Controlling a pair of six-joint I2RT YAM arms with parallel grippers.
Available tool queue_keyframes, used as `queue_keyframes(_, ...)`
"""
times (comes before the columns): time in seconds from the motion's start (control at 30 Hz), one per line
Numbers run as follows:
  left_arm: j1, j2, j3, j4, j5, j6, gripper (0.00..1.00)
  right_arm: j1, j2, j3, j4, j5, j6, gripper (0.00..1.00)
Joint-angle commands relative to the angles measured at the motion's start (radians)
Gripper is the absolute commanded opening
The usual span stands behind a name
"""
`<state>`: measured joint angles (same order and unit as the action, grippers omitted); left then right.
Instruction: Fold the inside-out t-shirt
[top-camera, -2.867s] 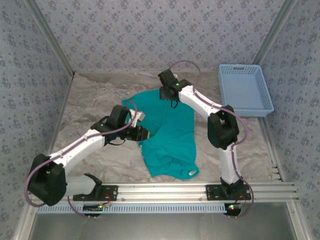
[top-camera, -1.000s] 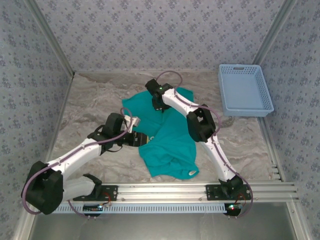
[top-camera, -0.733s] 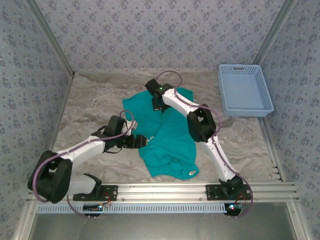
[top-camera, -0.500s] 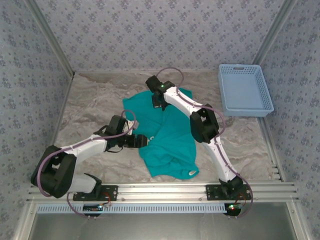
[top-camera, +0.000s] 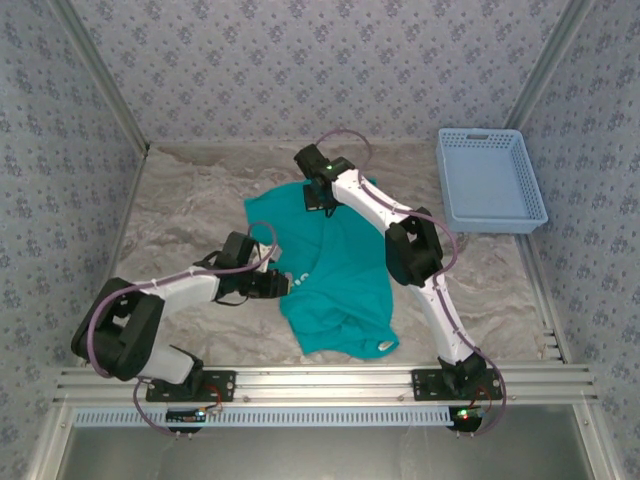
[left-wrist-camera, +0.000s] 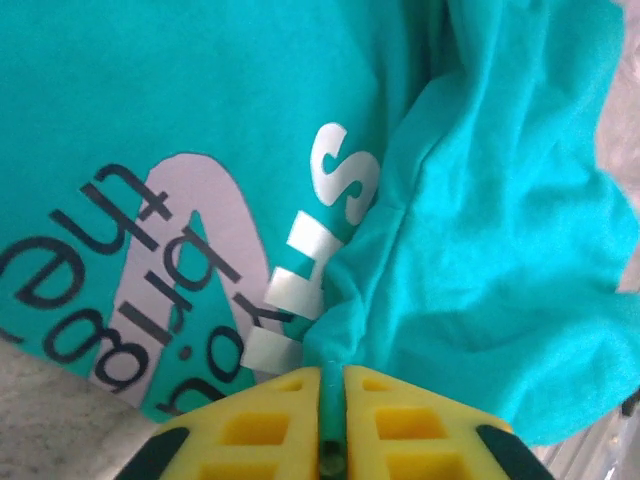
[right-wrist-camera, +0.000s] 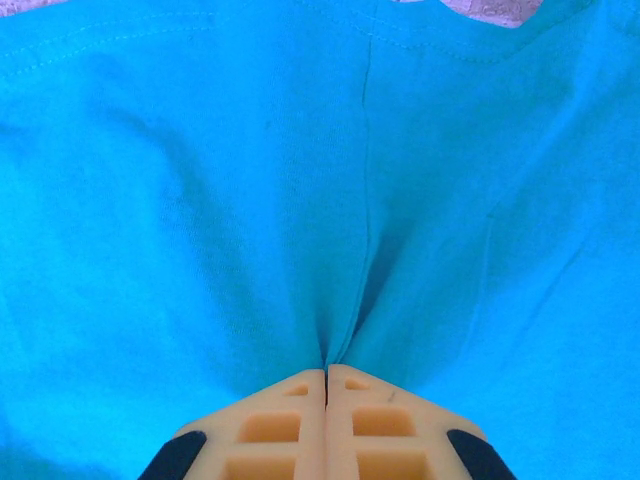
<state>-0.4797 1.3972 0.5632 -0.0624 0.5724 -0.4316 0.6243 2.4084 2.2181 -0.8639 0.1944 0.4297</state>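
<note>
T-shirt (top-camera: 340, 280), teal and rumpled, lies in the middle of the table (top-camera: 190, 200), the left gripper (left-wrist-camera: 333, 372) clamped tight on a fold at its left edge beside printed lettering (left-wrist-camera: 320, 240), the right gripper (right-wrist-camera: 327, 372) pinching a pucker of cloth near its far edge.

White arms (top-camera: 175, 292), black joints (top-camera: 412, 250), looping purple cables (top-camera: 347, 135) — gridded yellow left fingers (left-wrist-camera: 260, 425), orange right fingers (right-wrist-camera: 270, 425).

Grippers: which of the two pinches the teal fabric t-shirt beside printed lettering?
The left gripper, by white letters on the teal fabric t-shirt; the right gripper pinches plain cloth.
</note>
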Motion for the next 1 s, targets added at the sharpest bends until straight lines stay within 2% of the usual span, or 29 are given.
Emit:
queue_keyframes(0.0, -0.006, -0.112, 0.034, -0.058, 0.013, 0.014, 0.0, -0.026, -0.062, -0.027, -0.017, 0.029, 0.027, 0.0)
queue_keyframes(0.23, -0.007, -0.37, 0.184, -0.278, -0.058, 0.148, 0.0, -0.12, -0.167, -0.117, 0.013, 0.01, 0.071, 0.0)
queue_keyframes(0.4, 0.0, -0.441, 0.401, -0.446, -0.083, 0.323, 0.0, -0.191, -0.287, -0.164, 0.061, -0.028, 0.105, 0.01)
queue_keyframes(0.53, 0.022, -0.399, 0.624, -0.552, -0.115, 0.531, 0.0, -0.24, -0.402, -0.192, 0.121, -0.058, 0.149, 0.01)
queue_keyframes(0.7, 0.062, -0.216, 1.016, -0.718, -0.169, 0.816, 0.0, -0.319, -0.509, -0.173, 0.164, -0.142, 0.259, 0.01)
queue_keyframes(0.8, 0.065, -0.158, 1.187, -0.77, -0.139, 0.952, 0.0, -0.332, -0.598, -0.202, 0.163, -0.095, 0.276, 0.04)
queue_keyframes(0.9, 0.064, -0.15, 1.227, -0.83, -0.026, 1.04, 0.0, -0.332, -0.693, -0.279, 0.151, -0.055, 0.265, 0.07)
queue_keyframes(0.97, 0.062, -0.177, 1.15, -0.836, 0.014, 1.051, 0.0, -0.321, -0.774, -0.401, 0.17, -0.032, 0.265, 0.07)
